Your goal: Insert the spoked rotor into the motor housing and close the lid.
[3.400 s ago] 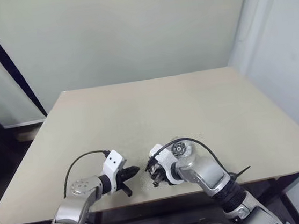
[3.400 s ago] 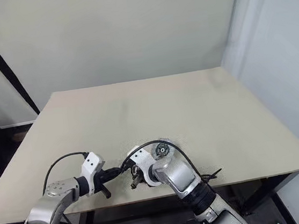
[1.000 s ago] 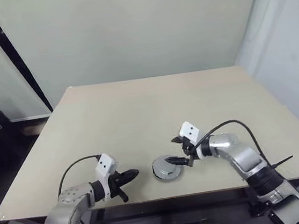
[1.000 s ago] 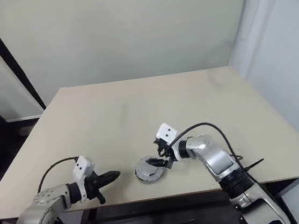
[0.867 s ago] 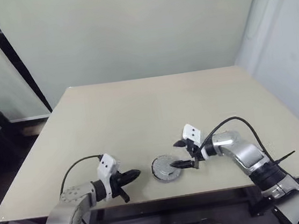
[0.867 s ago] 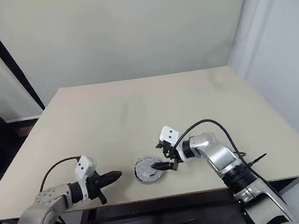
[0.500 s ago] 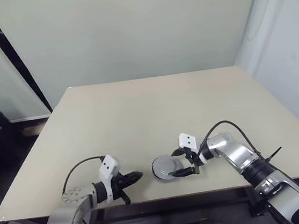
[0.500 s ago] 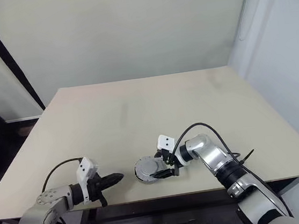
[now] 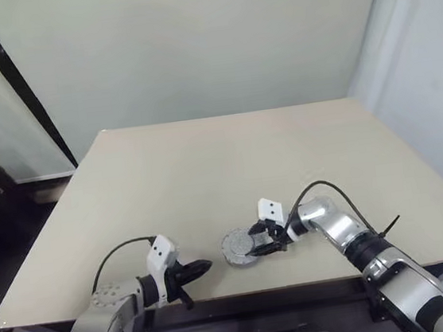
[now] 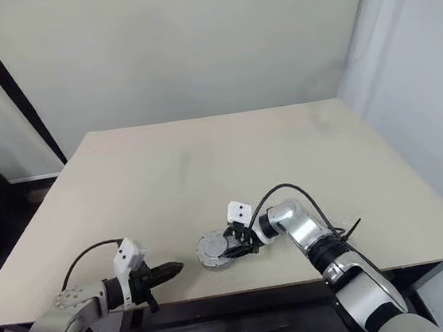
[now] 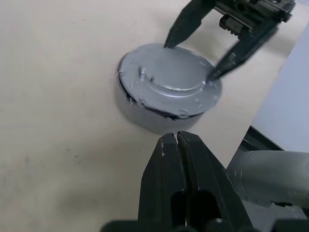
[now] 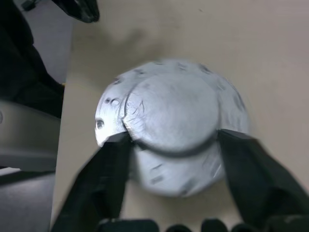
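The motor housing (image 9: 240, 248) sits on the tabletop (image 9: 221, 166) near its front edge, with the grey lid (image 11: 170, 77) lying on top. The right tool (image 9: 258, 242) straddles the lid, its two black fingers (image 12: 112, 164) spread to opposite sides of the rim. The left tool (image 11: 179, 145), fingers pressed together and empty, rests just beside the housing

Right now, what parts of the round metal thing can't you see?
- Spoked rotor: if it is inside, the lid covers it, in every view.
- Copper windings: hidden under the lid and housing wall.
- Lid's seating: unclear; right wrist view is blurred, and the right gripper's fingers cover its edges.
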Controlling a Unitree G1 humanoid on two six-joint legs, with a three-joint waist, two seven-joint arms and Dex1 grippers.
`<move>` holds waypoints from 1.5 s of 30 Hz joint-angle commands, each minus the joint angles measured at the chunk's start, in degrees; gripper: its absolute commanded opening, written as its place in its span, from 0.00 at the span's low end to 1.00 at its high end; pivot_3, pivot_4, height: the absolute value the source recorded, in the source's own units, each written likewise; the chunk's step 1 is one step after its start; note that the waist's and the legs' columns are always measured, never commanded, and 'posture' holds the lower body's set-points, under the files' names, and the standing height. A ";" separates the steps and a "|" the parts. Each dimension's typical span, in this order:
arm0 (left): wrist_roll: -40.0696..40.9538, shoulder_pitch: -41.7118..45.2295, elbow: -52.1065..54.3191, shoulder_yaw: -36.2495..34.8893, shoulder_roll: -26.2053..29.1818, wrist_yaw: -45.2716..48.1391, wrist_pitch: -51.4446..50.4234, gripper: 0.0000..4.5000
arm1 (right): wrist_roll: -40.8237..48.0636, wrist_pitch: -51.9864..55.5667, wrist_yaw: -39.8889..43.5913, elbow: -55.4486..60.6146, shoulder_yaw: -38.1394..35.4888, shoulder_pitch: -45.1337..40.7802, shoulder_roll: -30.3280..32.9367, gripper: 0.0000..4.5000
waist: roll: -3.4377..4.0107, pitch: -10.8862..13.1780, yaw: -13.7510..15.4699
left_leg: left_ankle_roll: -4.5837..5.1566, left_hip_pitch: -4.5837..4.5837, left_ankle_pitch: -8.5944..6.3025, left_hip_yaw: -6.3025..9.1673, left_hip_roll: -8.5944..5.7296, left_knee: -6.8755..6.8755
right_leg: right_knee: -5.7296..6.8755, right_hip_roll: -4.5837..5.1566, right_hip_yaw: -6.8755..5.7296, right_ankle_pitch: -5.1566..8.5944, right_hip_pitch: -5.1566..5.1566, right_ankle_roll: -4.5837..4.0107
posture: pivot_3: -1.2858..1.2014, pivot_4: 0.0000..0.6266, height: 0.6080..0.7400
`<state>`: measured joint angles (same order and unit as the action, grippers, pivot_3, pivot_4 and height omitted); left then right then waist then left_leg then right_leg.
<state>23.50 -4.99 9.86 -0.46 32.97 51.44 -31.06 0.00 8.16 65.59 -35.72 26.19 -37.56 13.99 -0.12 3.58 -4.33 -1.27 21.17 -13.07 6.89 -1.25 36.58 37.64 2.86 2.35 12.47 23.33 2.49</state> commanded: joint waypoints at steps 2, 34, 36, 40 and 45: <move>0.53 1.15 1.29 0.22 -0.28 0.11 1.11 0.00 | 1.36 2.75 -1.13 3.25 -2.20 -0.16 -2.35 0.33 | 0.03 0.02 -0.19 | 0.00 -0.18 0.00 -0.02 0.06 -0.05 | 0.09 -0.05 0.00 0.00 -0.09 -0.02 | 0.52 0.00 1.00; 0.64 0.66 -0.46 -0.75 -0.37 -0.49 3.66 0.00 | -6.83 -11.62 -1.90 -6.23 0.23 -6.80 -1.45 0.99 | 0.05 0.04 0.02 | -0.02 -0.26 0.01 -0.05 0.02 -0.02 | 0.06 -0.01 0.04 0.01 -0.19 -0.03 | 0.52 0.00 1.00; 0.76 0.07 0.04 -1.10 -0.22 -0.67 3.47 0.00 | -7.39 -13.62 -2.60 -9.03 0.04 -7.58 -2.17 0.99 | 0.06 0.04 0.01 | -0.02 -0.26 0.01 -0.04 0.02 -0.03 | 0.06 -0.01 0.04 0.01 -0.19 -0.03 | 0.52 0.00 1.00; 0.99 -0.91 0.97 -1.63 0.04 -1.00 3.11 0.00 | -8.72 -16.33 -2.94 -13.25 0.40 -9.00 -3.14 0.99 | 0.07 0.04 -0.13 | -0.02 -0.30 0.01 -0.04 0.04 -0.04 | 0.08 -0.02 0.04 0.01 -0.20 -0.04 | 0.52 0.00 1.00; 1.19 -1.66 2.01 -2.24 0.04 -1.51 2.60 0.00 | -9.17 -17.58 -1.49 -16.28 0.55 -9.78 -4.37 0.99 | 0.07 0.04 -0.39 | -0.02 -0.46 0.01 -0.03 0.04 -0.06 | 0.07 -0.02 0.04 0.01 -0.38 -0.04 | 0.52 0.00 1.00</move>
<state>23.52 -6.75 9.33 -1.21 32.47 50.21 -28.61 -8.30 -8.88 63.59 -51.07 26.64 -46.59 10.00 -0.04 3.62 -4.72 -1.29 20.69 -13.07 6.86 -1.21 36.52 37.71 2.84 2.39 12.48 22.91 2.45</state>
